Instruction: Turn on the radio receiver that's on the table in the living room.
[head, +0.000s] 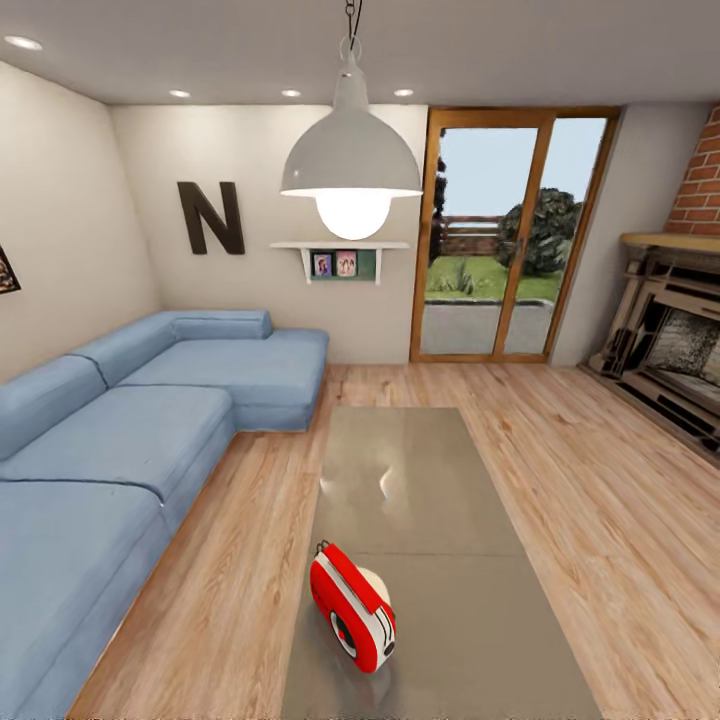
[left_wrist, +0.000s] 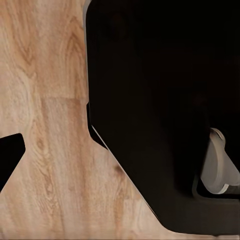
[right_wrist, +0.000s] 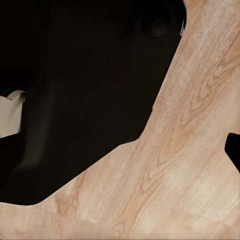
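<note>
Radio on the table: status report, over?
Red radio upright near table's close end, untouched. Fingers' state unclear; wrist views show wood floor. Nothing in the way.

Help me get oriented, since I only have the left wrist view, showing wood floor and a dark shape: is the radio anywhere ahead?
Observer: Yes. In the head view, the small rounded red radio with a white band stands on the near end of the long glossy grey-brown table.
Operator: Anything beside the table?
Observer: A blue L-shaped sofa runs along its left side, with a strip of light wood plank floor between them.
Operator: And the right wrist view?
Observer: Plank floor there too, beside a large dark shape.
</note>
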